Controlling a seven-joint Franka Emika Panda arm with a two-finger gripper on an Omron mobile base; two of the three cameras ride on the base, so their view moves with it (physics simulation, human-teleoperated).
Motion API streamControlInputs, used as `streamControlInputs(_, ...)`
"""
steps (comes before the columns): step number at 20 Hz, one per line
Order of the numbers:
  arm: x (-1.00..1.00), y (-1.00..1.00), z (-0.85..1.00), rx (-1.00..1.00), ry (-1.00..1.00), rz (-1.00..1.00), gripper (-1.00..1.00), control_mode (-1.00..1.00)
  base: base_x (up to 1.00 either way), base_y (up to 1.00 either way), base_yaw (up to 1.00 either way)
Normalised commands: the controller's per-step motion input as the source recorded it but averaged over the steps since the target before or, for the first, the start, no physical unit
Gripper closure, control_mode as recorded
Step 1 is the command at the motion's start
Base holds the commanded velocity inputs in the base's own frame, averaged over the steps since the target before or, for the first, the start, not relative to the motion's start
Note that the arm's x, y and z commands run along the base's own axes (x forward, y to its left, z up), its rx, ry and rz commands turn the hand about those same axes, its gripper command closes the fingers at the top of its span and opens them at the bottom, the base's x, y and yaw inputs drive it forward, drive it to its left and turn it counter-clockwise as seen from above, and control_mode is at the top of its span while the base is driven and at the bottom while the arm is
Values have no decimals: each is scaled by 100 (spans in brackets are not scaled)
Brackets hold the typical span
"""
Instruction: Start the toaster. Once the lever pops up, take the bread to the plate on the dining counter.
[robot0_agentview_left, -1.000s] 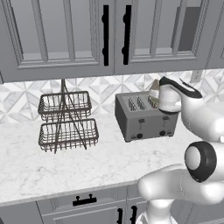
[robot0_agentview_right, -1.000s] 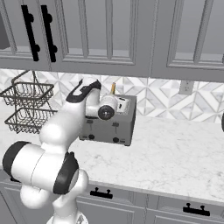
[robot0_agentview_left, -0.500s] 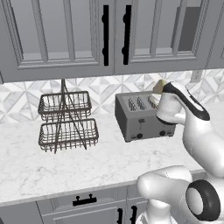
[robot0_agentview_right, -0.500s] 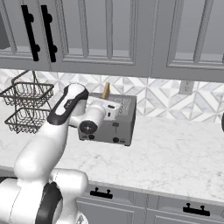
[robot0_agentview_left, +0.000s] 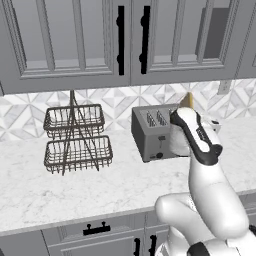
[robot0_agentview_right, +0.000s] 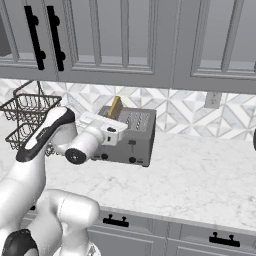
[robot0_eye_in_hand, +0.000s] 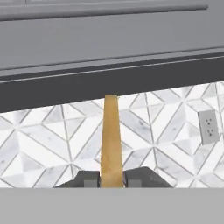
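end effector (robot0_eye_in_hand: 112, 179) clamped on bread (robot0_eye_in_hand: 110, 140); bread edge-on above toaster (robot0_agentview_right: 129, 137)

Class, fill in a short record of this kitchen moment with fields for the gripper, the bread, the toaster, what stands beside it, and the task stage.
gripper: gripper shut on the bread, fingers on either side of the slice
bread: bread held edge-on and upright, lifted above the toaster
toaster: toaster on the marble worktop against the tiled wall
beside it: two-tier wire basket to the left
task stage: bread out of the toaster, not yet at the plate
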Motion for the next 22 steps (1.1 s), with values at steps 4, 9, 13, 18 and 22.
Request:
streamControlInputs(4, -87, 0, 73, 0, 9, -7, 100, -100, 0, 0, 0)
streamControlInputs(9, -88, -2, 100, 0, 1, -7, 100, -100, 0, 0, 0)
streamControlInputs(13, -98, -14, 96, 0, 1, -8, 100, -100, 0, 0, 0)
streamControlInputs(18, -100, -21, 88, 0, 6, -10, 100, -100, 0, 0, 0)
streamControlInputs(22, -100, -12, 100, 3, 13, -9, 100, -100, 0, 0, 0)
